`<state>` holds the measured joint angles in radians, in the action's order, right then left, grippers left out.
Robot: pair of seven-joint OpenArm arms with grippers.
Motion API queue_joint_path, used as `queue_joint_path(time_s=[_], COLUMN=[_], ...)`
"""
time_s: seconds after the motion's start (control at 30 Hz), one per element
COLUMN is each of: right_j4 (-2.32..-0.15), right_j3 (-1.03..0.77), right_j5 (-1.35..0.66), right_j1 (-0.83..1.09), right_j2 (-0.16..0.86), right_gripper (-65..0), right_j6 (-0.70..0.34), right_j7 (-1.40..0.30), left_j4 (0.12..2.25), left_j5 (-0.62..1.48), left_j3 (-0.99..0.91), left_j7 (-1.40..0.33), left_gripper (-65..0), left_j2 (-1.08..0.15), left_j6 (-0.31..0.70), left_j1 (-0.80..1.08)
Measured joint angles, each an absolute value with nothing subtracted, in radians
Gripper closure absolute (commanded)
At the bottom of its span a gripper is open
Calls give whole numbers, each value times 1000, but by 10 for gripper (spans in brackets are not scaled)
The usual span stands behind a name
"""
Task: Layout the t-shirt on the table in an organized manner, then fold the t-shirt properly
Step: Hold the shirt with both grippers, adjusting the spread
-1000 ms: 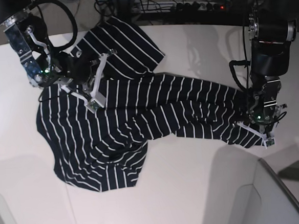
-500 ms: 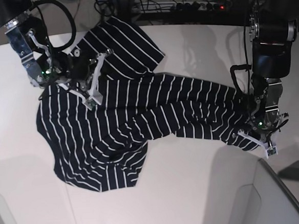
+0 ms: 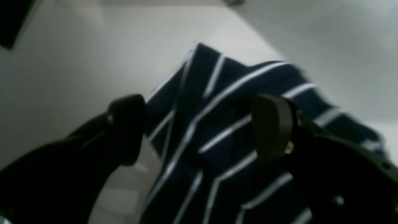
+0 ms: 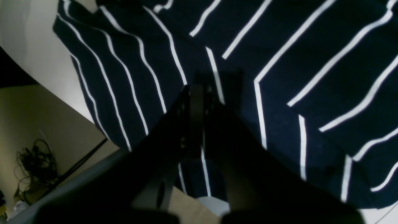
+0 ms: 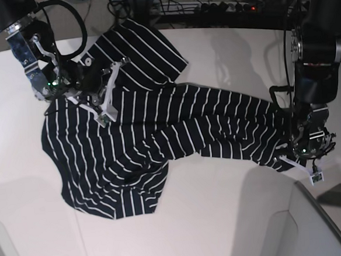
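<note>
The striped t-shirt (image 5: 153, 129) lay spread across the white counter (image 5: 223, 218). The left gripper (image 3: 199, 127) held its fingers wide over one shirt corner; the right gripper (image 5: 101, 103) stood with fingers pressed together at the opposite end.

Navy striped t-shirt (image 5: 153, 135) – rumpled, spread across table (image 5: 223, 218).

From where I stand, no writing, label, brand or number can be read anywhere in these views.
</note>
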<state>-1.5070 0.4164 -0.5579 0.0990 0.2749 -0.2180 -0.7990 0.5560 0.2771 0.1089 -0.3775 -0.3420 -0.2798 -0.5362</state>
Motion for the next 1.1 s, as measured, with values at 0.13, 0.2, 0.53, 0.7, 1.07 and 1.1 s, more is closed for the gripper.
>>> queue_joint_path(time_s=[0.13, 0.2, 0.53, 0.7, 1.07, 1.1], right_j4=[-1510, -1510, -1510, -1510, -1510, -1510], right_j3=[417, 417, 420, 420, 420, 420], right_j5=[-561, -561, -561, -561, -561, -561], right_j1=[98, 98, 107, 109, 109, 109], right_j2=[274, 274, 274, 274, 274, 274], right_gripper=[-2, -2, -2, -2, -2, -2], right_j6=[-218, -218, -218, -218, -218, -218], right_j7=[-798, -797, -756, -756, -756, -756], left_j4=[458, 427, 415, 415, 419, 419], left_j5=[277, 277, 273, 276, 273, 273], left_j3=[110, 112, 112, 112, 104, 104], left_j7=[-309, -299, -271, -276, -306, -306], left_gripper=[-510, -508, -171, 0, 0, 0], left_j2=[-329, -319, -296, -299, -300, -300], left_j6=[-192, -190, -185, -186, -186, -186], left_j1=[-564, -567, -542, -537, -540, -540])
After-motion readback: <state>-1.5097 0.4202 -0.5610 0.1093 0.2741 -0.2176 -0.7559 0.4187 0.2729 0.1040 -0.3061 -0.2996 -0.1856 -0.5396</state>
